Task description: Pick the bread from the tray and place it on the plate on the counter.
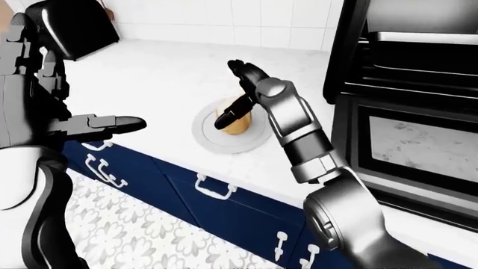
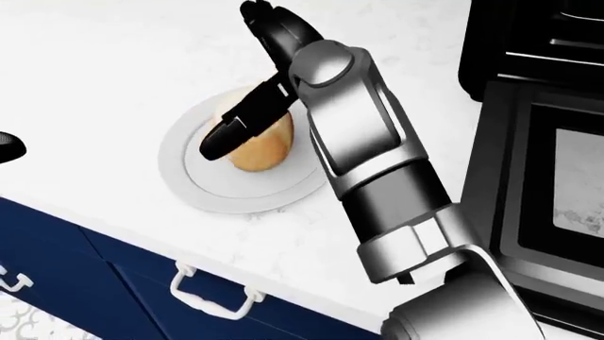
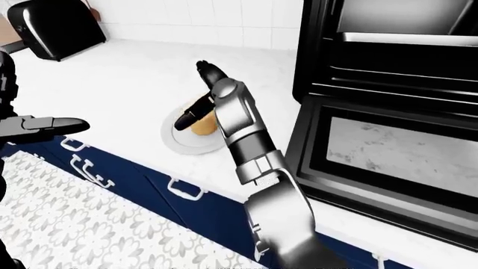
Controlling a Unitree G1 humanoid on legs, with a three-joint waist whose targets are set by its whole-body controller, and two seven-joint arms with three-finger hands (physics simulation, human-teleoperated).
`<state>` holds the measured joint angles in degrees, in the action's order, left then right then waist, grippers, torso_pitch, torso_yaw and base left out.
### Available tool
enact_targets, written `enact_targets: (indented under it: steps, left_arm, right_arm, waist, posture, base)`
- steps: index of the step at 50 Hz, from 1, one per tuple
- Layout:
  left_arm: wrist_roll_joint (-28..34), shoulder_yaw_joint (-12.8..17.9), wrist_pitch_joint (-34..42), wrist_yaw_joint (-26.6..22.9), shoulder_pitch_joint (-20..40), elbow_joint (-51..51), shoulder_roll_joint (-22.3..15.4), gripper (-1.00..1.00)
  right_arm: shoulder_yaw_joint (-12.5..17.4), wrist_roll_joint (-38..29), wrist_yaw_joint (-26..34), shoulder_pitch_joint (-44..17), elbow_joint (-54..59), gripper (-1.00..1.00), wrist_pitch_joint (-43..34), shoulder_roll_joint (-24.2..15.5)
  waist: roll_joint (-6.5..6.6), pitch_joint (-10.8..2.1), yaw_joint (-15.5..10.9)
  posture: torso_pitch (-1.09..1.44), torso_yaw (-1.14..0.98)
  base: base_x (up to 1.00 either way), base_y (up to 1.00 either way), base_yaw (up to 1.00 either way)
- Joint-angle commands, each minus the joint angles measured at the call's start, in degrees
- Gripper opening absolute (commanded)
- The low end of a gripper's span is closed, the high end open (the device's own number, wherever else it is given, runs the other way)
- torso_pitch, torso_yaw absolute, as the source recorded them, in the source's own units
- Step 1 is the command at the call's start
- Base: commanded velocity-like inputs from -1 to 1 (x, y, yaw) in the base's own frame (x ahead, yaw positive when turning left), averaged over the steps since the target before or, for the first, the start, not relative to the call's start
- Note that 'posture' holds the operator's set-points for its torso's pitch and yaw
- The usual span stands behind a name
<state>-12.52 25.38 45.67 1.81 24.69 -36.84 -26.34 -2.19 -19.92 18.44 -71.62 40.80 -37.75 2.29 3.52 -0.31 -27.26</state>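
A white stone worktop [image 2: 113, 64] over dark blue drawers runs up to a black oven [image 3: 388, 112], and on it a white plate [image 2: 189, 177] carries the bread [image 2: 260, 149], standing on end. The right hand [image 2: 250, 78] is spread open above the bread, one finger crossing in front of it, so I judge the placing step done; what remains is to lift clear without tipping it. The left hand [image 1: 105, 124] hangs flat and empty, and no writing shows.

The bread [image 2: 261, 147] sits on the plate [image 2: 189, 185] on the counter [image 2: 113, 78]. The oven [image 2: 538, 177] stands to the plate's right in the head view.
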Motion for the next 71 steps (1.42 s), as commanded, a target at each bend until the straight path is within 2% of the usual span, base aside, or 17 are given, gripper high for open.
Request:
enact_targets:
  steps: [1,6,10,17,20,40,56,71]
  left_arm:
    - [0.3,0.6,-1.7,0.3,1.2,-1.1,-0.8,1.00]
    - [0.6,0.3,-1.8,0.3,1.1,-1.1,-0.6,1.00]
    - [0.8,0.3,-1.8,0.2,1.2,-1.0,-0.6,1.00]
    - [0.6,0.6,-1.0,0.0,2.0,-0.9,-1.3,1.00]
    - [0.7,0.2,-1.0,0.1,2.4,-0.7,-1.4,1.00]
    - [0.5,0.3,0.0,0.1,2.8,-1.4,-1.7,1.00]
    - [0.6,0.8,-0.1,0.1,2.4,-1.4,-1.9,1.00]
    - [0.5,0.9,0.8,0.1,3.1,-1.5,-2.6,1.00]
  right_arm:
    - [0.3,0.1,-0.4,-3.0,-3.7,1.00,0.7,-0.5]
    - [1.3,1.8,-1.7,-5.0,-6.6,1.00,-1.4,-1.3]
    - [0.8,2.1,-0.9,-4.8,-14.9,1.00,-7.4,-1.7]
    - [0.9,2.8,-0.6,-3.5,-27.9,1.00,-16.3,-2.7]
    - [2.0,4.0,-1.1,-3.3,-31.9,1.00,-19.3,-3.1]
    - [1.3,6.1,-0.1,1.5,-54.8,1.00,-34.1,-8.9]
    - [2.3,5.7,-0.1,1.2,-52.1,1.00,-29.3,-10.9]
    - [3.0,5.4,1.1,1.0,-57.0,1.00,-33.6,-12.8]
  waist:
    - [0.20,-1.61,0.0]
    - [0.15,-1.48,-0.2]
    - [0.00,-1.33,-0.3]
    - [-0.18,-1.05,-0.4]
    - [-0.26,-0.91,-0.5]
    - [-0.80,-0.51,-0.7]
    - [-0.79,-0.37,-0.6]
    - [-0.85,-0.24,-0.6]
  posture:
    - [0.00,0.38]
    - [0.00,0.38]
    - [0.00,0.38]
    - [0.00,0.38]
    - [0.00,0.38]
    - [0.00,0.38]
    - [0.00,0.38]
    - [0.00,0.38]
  base:
    - [0.00,0.00,0.00]
    - [0.00,0.00,0.00]
    - [0.00,0.00,0.00]
    - [0.00,0.00,0.00]
    - [0.00,0.00,0.00]
    - [0.00,0.00,0.00]
    - [0.00,0.00,0.00]
    - [0.00,0.00,0.00]
